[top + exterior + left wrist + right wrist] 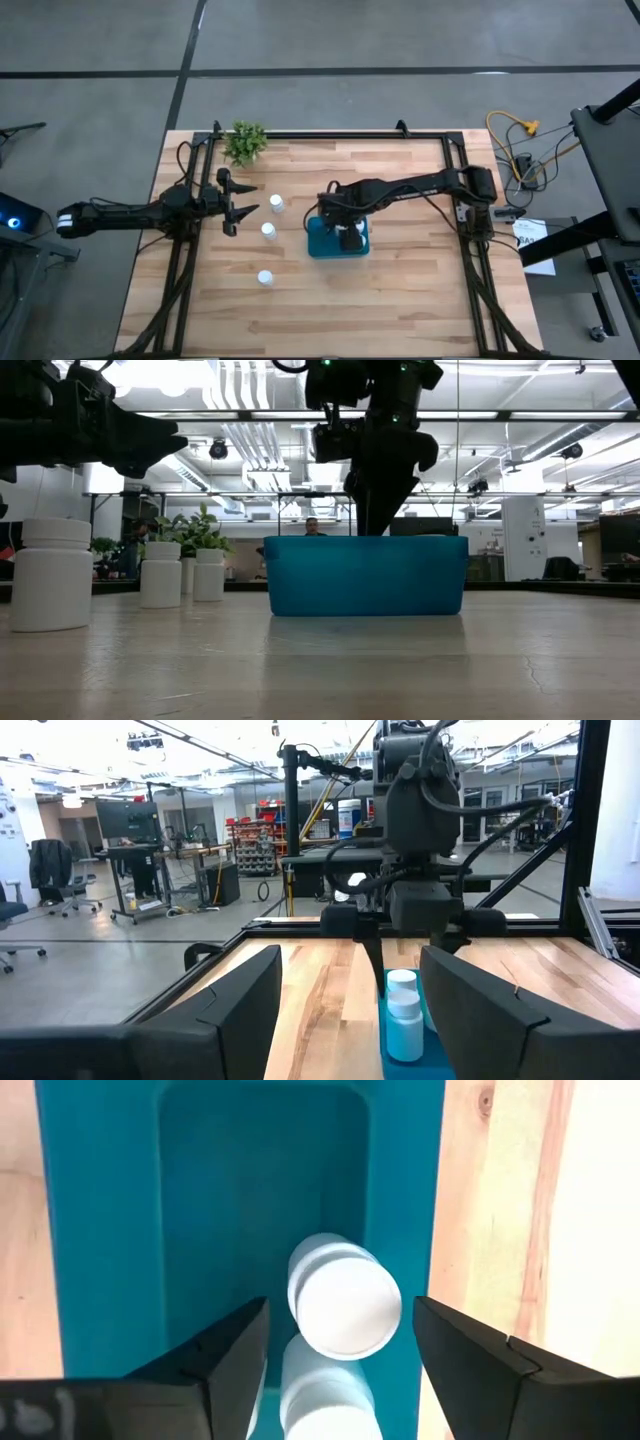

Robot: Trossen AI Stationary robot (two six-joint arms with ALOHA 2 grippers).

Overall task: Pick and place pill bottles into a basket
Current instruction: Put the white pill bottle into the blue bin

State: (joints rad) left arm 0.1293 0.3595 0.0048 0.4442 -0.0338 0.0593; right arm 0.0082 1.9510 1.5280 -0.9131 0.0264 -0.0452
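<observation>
While the right pincer (340, 1350) is held directly above the teal basket (322, 246), its fingers are seen spread apart with nothing clamped between them. Just below that pincer, inside the basket, three white pill bottles (344, 1308) are seen from the right wrist view: one stands upright with its round cap facing up toward the pincer, a second is partly visible below it in that view, and a third shows only as a sliver. Neither finger is seen touching the upper bottle. In the left wrist view the same three bottles (404, 1012) are visible in the basket beneath the right arm's wrist.

The left pincer (243, 212) is held over the table, well apart from the basket, with its fingers apart and empty. Three further pill bottles stand upright on the bare table between the left pincer and the basket: one (277, 204) just beyond the left pincer's fingertips, one (268, 231) nearer the basket, and one (265, 278) farther off to the side of both pincers. A small green plant (246, 141) is seen at the table's far edge, behind the left pincer.
</observation>
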